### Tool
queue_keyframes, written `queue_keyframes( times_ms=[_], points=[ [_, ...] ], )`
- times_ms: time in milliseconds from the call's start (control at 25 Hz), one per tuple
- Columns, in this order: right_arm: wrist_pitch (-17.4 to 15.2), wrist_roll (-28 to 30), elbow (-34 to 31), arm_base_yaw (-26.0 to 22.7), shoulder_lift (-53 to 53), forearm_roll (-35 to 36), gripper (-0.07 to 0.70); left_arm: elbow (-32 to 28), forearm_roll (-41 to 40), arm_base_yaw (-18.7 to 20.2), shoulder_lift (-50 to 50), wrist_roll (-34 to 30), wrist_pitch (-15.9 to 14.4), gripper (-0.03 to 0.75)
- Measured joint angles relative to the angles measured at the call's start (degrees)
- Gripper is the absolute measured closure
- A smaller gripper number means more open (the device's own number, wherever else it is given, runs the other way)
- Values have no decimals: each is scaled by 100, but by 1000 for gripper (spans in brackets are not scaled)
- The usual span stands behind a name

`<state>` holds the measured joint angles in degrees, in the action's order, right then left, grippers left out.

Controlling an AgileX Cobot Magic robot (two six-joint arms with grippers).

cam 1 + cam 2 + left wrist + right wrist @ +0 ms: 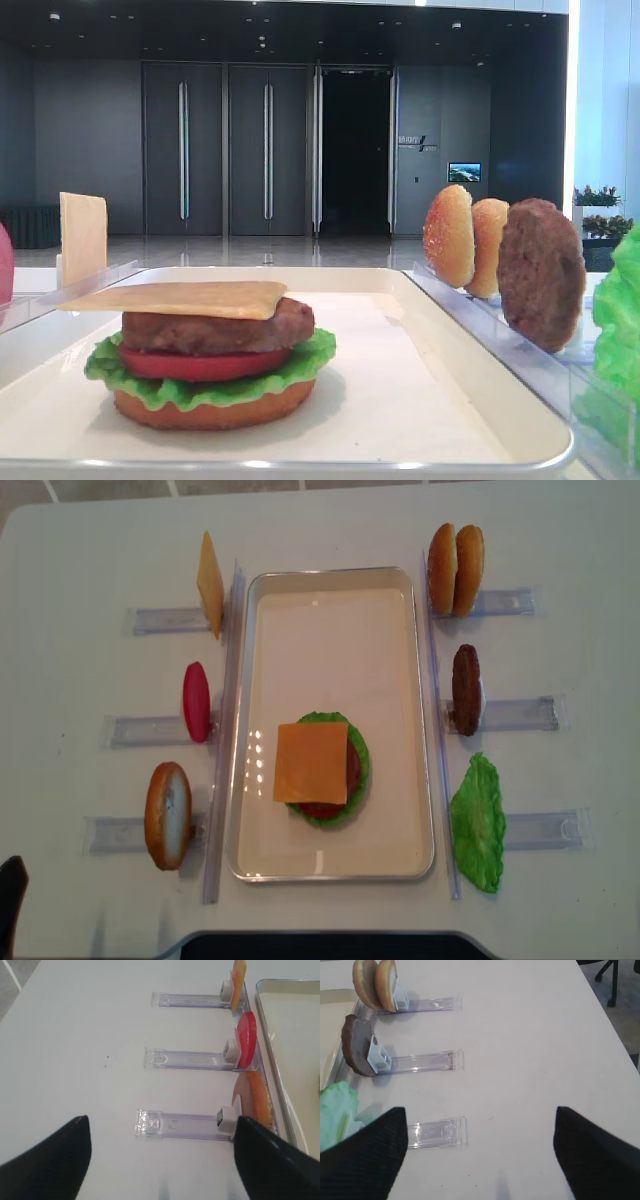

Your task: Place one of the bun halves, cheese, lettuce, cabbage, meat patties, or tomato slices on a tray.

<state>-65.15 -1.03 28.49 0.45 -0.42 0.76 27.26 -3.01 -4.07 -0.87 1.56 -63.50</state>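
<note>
Both pincers stand released, the left gripper (162,1160) and right gripper (480,1152) each showing only two dark finger ends, cut off by the frame edge, over bare table. Cheese (312,762) lies flat atop the stack on the tray (330,585), hiding most of the patty and tomato; lettuce (357,780) peeks out around it. Its twin slice (210,584) stands upright in the left rack

- Tray (330,590): smooth cream surface, glossy rim with reflections
- Racks (415,1062): clear glossy plastic
- Cheese (312,762): flat, smooth, matt
- Meat patty (540,272): rough, grainy
- Bun halves (450,236): speckled crust
- Lettuce (478,823): ruffled
- Table (530,1035): matt white
</note>
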Motion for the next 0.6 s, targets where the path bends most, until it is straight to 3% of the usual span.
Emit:
queue_keyframes(
  times_ms=[600],
  points=[
    [0,0,0,0,0,0,39,0,0,0,0,5,0,24]
  ],
)
